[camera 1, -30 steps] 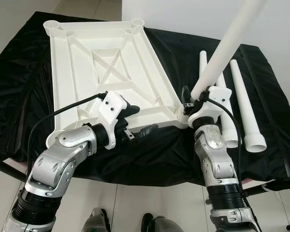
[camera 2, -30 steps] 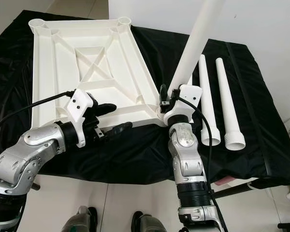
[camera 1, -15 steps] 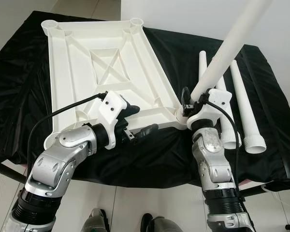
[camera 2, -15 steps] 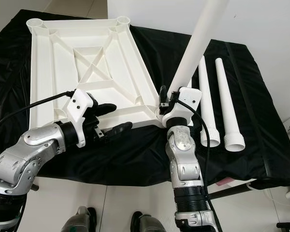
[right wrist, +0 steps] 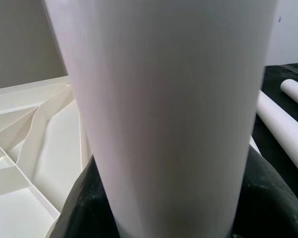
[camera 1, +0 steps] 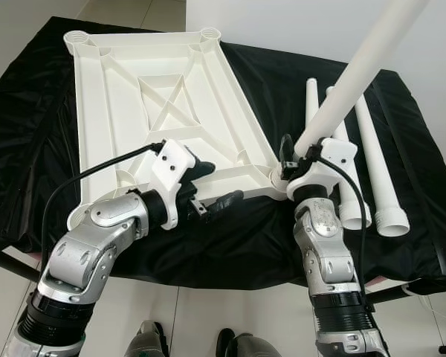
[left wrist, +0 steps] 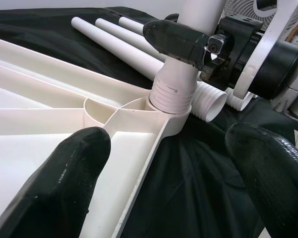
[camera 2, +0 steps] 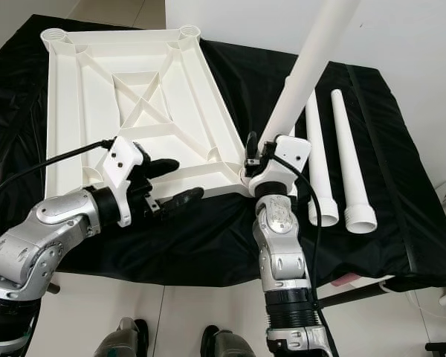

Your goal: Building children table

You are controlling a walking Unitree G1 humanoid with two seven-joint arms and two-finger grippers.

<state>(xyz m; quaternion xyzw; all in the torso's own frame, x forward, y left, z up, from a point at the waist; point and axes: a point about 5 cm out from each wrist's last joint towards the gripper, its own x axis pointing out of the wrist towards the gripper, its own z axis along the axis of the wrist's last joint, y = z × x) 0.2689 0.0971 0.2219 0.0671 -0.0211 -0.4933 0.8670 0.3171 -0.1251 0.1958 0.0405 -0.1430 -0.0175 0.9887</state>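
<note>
— Feet [camera 1: 156, 338] of the robot were cut off at the bottom edge at about six o'clock, too dark to read in detail. What else was hard to see?

— The top of the white leg [camera 2: 306, 71] ran out of frame at one o'clock, so its far end could not be seen. In the right wrist view the leg [right wrist: 164, 114] sat so close that little else was legible, just a slice of ribbed tabletop [right wrist: 30, 148] and parts of the spare legs on the black cloth.

— And the claws?

— The right gripper [camera 2: 262, 155] was clenched around the lower part of that leg, just above its threaded end. From the left wrist view, one black finger [left wrist: 181, 39] pressed against the leg [left wrist: 176, 74], whose threaded end [left wrist: 171, 96] stood in the corner socket of the upturned tabletop [left wrist: 49, 99]. The leg leaned toward one o'clock rather than standing straight.

— The left one?

— The left gripper [camera 1: 208, 187] was spread wide, holding nothing. One finger [camera 1: 199, 169] lay over the near edge of the tabletop [camera 1: 156, 89], the other [camera 1: 221, 201] hung just off that edge above the black cloth [camera 1: 238, 238]. Whether the upper finger actually touched the plastic, I could not tell.

— Farther back?

— Three spare legs [camera 2: 349, 149] lay side by side on the cloth at two o'clock, wide ends toward the robot. The tabletop stretched away toward eleven o'clock, its two far corner sockets [camera 2: 56, 34] open.
</note>
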